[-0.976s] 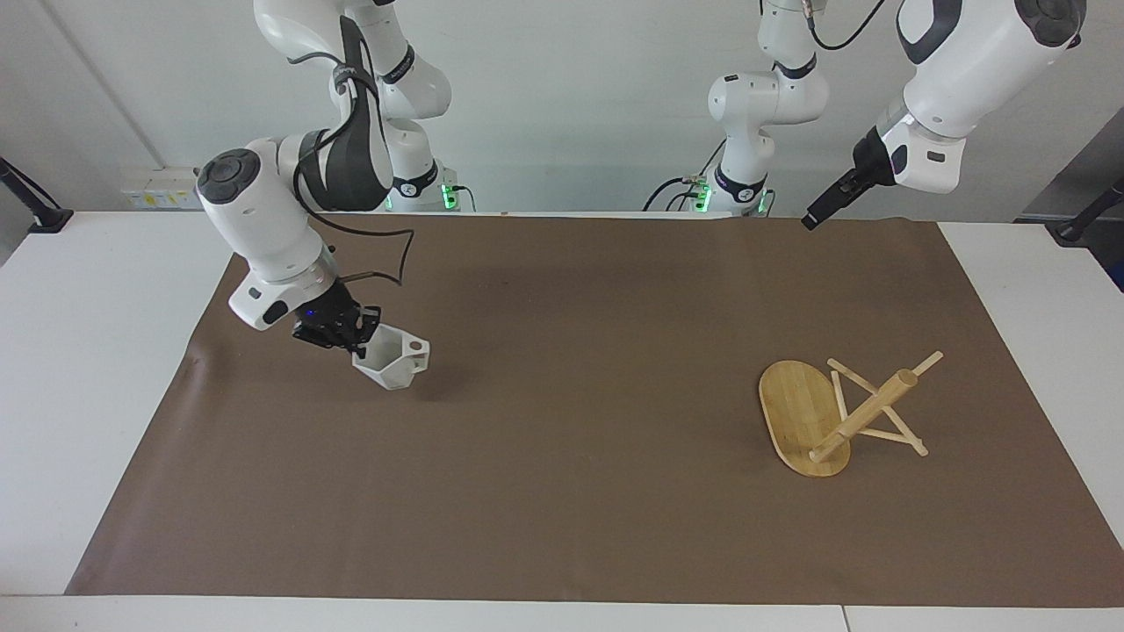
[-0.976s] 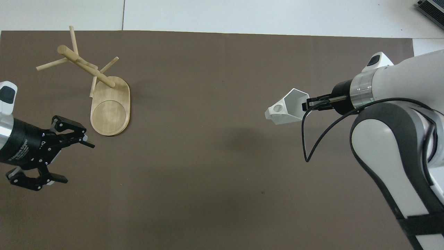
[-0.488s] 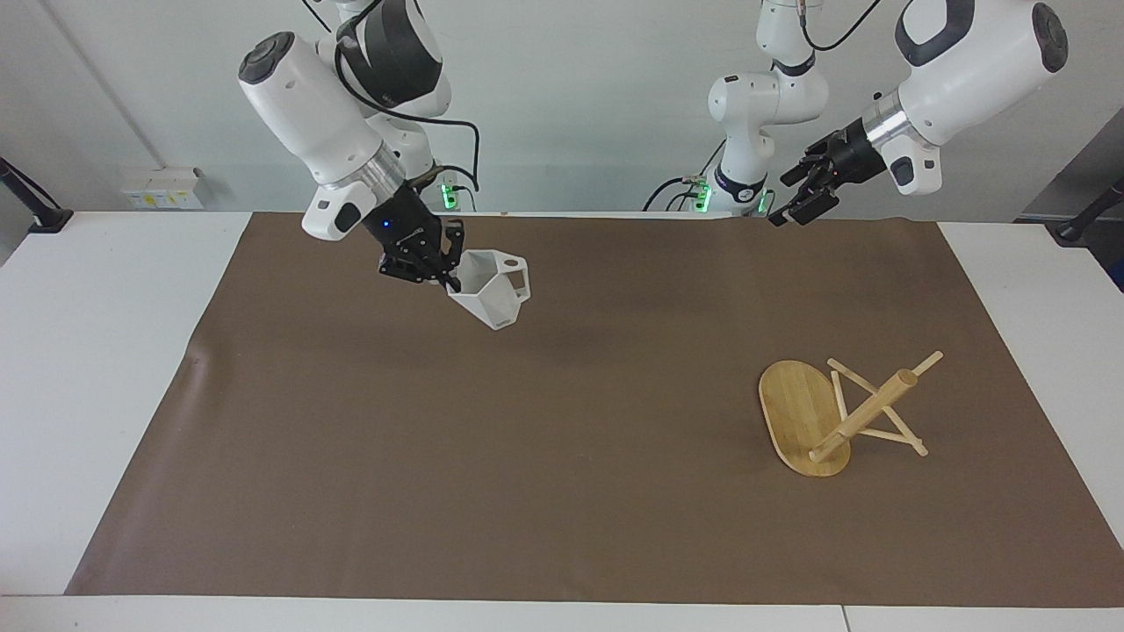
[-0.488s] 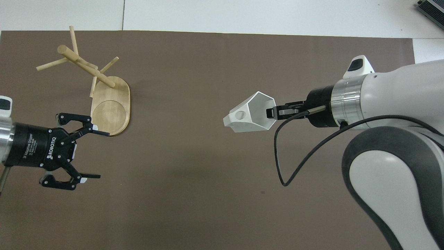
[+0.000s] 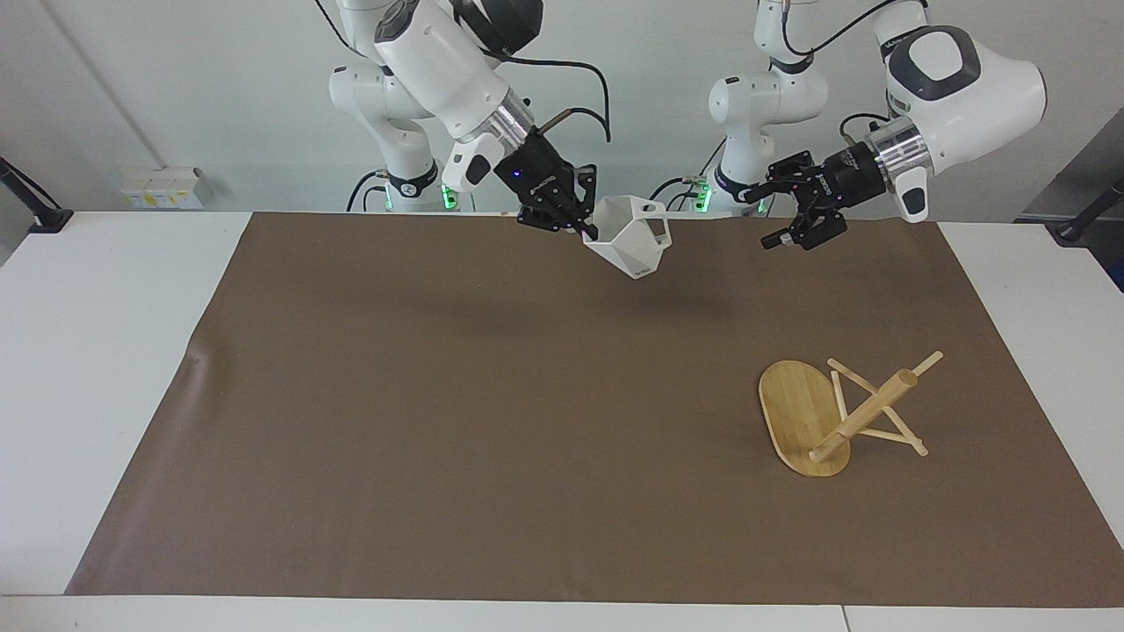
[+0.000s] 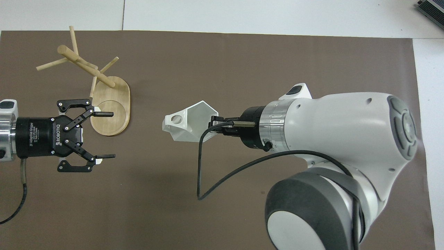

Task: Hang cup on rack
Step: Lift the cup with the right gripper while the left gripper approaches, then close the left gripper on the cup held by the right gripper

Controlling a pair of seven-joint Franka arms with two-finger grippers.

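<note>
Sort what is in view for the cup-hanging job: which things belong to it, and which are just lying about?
Belongs to the job:
- cup, held in the air by the shut right hand
- rack, standing upright on the mat toward the left arm's end
- left hand, open, up in the air

Just lying about:
- brown mat covering the table; nothing else loose

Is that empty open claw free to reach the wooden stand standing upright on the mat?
Probably yes: the left gripper is open and empty, with only bare mat between it and the rack.
</note>
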